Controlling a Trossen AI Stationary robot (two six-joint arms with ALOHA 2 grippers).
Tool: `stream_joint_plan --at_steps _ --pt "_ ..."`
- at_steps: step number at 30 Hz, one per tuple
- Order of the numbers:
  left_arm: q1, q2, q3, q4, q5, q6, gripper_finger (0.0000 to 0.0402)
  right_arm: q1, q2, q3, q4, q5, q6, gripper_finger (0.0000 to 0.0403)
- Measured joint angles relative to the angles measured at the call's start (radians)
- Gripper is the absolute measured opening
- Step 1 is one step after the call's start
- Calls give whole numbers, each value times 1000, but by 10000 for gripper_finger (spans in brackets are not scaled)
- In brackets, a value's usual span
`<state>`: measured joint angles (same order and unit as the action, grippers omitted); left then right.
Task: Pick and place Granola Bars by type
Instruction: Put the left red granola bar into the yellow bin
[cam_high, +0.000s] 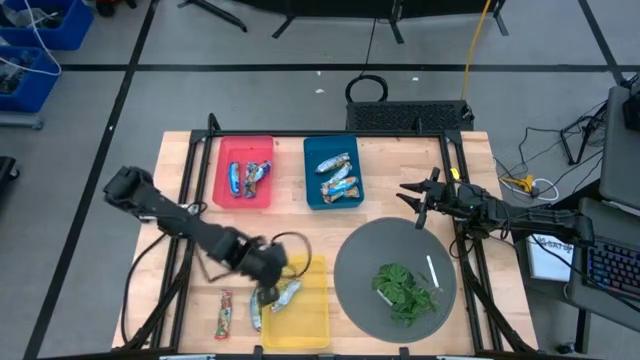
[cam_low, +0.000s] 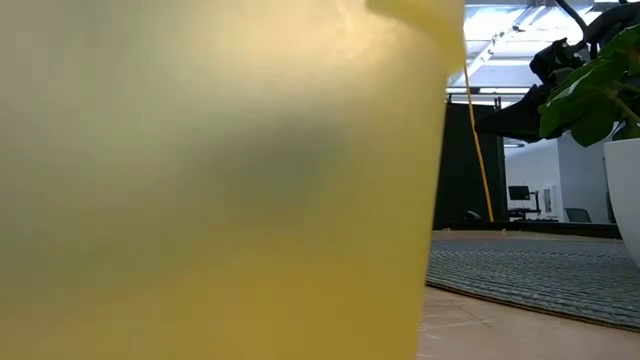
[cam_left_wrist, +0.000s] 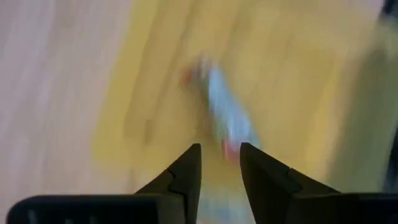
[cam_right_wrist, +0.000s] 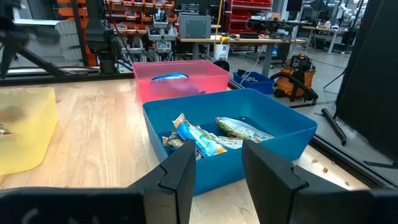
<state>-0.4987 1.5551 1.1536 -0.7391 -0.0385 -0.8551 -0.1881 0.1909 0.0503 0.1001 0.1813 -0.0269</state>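
Note:
My left gripper (cam_high: 268, 288) is open above the left edge of the yellow bin (cam_high: 310, 318). A silver-and-blue bar (cam_high: 288, 293) (cam_left_wrist: 227, 118) lies in that bin just ahead of its fingertips. Two more bars lie on the table left of the bin, one silver-blue (cam_high: 256, 316) and one red (cam_high: 223, 315). Other bars lie in the red bin (cam_high: 245, 176) and the blue bin (cam_high: 335, 176) (cam_right_wrist: 211, 138). My right gripper (cam_high: 413, 203) (cam_right_wrist: 219, 162) waits open at the table's right, facing the blue bin. My left gripper points down at the yellow bin, with the bar's reddish end (cam_left_wrist: 230, 149) showing between its open fingertips. The view is blurred, so I cannot tell whether a finger touches the bar.
A round grey plate (cam_high: 350, 270) at the near right carries a green leafy bunch (cam_high: 405, 290) and a thin white stick (cam_high: 432, 270). The yellow bin's wall (cam_low: 200, 180) fills most of the low view. Bare wood shows between the bins and the plate.

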Motion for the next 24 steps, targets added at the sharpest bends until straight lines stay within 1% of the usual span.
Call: stream_joint_plan --at_steps 3,5,7,9,11,16,17,21,24 --pt "-84 0 90 -235 23 -256 102 0 0 0 0 0 0 121" --pt "-153 0 113 -318 7 -423 96 0 0 0 0 0 0 123" --pt "-230 0 116 -376 -34 -559 93 0 0 0 0 0 0 125" --pt "-299 0 85 -388 -65 -695 93 0 0 0 0 0 0 125" --pt "-344 5 37 -375 -75 -819 93 0 0 0 0 0 0 125" --pt "-402 16 -77 -268 -67 -1080 93 0 0 0 0 0 0 123" --pt "-407 17 -102 -242 -64 -1105 93 0 0 0 0 0 0 123" --pt "-410 17 -168 -111 -49 -1112 93 0 0 0 0 0 0 122" --pt "-410 16 -195 -77 -32 -1114 93 0 0 0 0 0 0 121"
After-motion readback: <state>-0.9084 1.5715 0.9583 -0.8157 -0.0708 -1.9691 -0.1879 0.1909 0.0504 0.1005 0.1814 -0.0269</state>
